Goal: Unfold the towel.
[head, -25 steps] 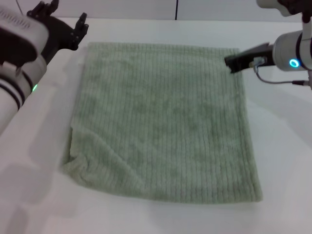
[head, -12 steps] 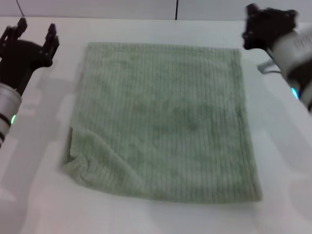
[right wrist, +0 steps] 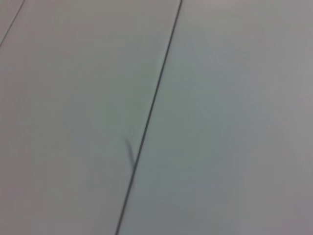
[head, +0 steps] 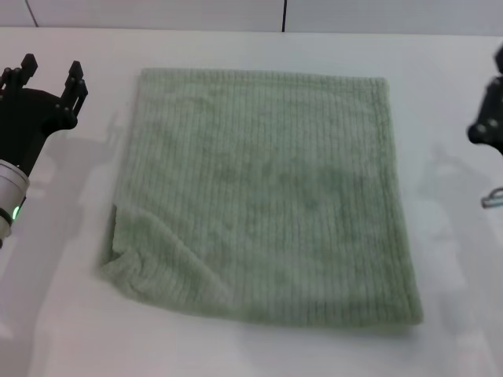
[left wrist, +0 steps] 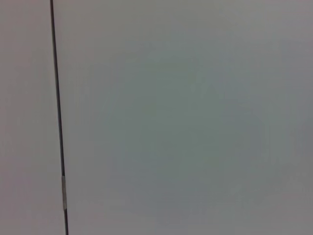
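Note:
The pale sage-green ribbed towel (head: 259, 192) lies spread out flat on the white table in the head view. Its near-left corner (head: 126, 263) is rumpled and slightly turned up. My left gripper (head: 52, 69) is open and empty, to the left of the towel's far-left corner and apart from it. My right gripper (head: 486, 129) shows only as a dark part at the right edge of the view, clear of the towel's right hem. Neither wrist view shows the towel or any fingers.
The white table (head: 456, 251) surrounds the towel on all sides. Both wrist views show only a plain pale surface with a thin dark seam (left wrist: 57, 122) (right wrist: 146, 117).
Both arms have drawn back from the towel's far corners. The right arm has swung out to the right edge of the view. The towel lies as before.

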You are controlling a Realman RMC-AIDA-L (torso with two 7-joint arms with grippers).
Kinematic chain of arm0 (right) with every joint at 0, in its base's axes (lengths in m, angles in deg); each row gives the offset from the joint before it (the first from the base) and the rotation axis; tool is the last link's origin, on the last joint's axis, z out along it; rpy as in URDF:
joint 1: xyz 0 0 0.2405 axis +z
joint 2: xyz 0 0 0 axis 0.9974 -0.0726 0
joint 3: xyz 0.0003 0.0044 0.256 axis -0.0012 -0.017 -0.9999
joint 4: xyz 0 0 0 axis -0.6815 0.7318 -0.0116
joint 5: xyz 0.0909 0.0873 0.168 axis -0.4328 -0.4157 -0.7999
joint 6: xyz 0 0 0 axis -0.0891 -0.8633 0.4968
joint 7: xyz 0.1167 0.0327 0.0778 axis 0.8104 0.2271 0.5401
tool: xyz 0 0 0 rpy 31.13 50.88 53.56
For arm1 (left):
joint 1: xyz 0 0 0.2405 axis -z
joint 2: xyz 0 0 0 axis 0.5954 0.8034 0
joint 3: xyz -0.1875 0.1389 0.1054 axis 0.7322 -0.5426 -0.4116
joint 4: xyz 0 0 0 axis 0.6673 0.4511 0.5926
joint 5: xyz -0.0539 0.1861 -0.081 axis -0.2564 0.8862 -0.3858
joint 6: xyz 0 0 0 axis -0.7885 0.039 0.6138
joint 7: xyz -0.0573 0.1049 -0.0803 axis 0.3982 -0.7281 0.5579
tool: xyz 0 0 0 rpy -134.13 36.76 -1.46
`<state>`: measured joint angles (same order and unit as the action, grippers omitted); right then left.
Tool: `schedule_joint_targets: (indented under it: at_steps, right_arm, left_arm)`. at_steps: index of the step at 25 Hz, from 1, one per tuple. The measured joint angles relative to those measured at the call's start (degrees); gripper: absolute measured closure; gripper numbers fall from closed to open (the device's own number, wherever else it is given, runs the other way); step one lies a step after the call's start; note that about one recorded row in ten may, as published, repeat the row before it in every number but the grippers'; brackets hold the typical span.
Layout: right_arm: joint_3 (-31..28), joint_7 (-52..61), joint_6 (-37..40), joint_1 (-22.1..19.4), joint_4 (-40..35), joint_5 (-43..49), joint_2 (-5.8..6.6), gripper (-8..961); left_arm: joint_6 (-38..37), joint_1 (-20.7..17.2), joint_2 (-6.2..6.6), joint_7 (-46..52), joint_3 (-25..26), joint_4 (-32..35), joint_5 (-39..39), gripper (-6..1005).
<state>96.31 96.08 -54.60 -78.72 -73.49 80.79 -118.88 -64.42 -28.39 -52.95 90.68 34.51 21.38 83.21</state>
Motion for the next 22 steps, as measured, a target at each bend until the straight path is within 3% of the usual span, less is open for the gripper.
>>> schedule_joint_targets:
  at_steps: [6, 18, 22]
  right_arm:
    - [4.4, 4.6, -7.9, 0.2, 4.6, -7.2, 0.0, 927]
    - [4.2, 8.9, -8.1, 1.2, 6.9, -11.7, 0.39, 863]
    - [4.2, 9.4, -7.6, 1.3, 6.9, -11.8, 0.5, 726]
  left_arm:
    - [0.0, -0.1, -0.01, 0.6, -0.6, 0.4, 0.0, 358]
    - [-0.1, 0.4, -0.01, 1.5, -0.6, 1.4, 0.0, 357]
    - [-0.2, 0.5, -0.01, 1.5, -0.6, 1.2, 0.0, 357]
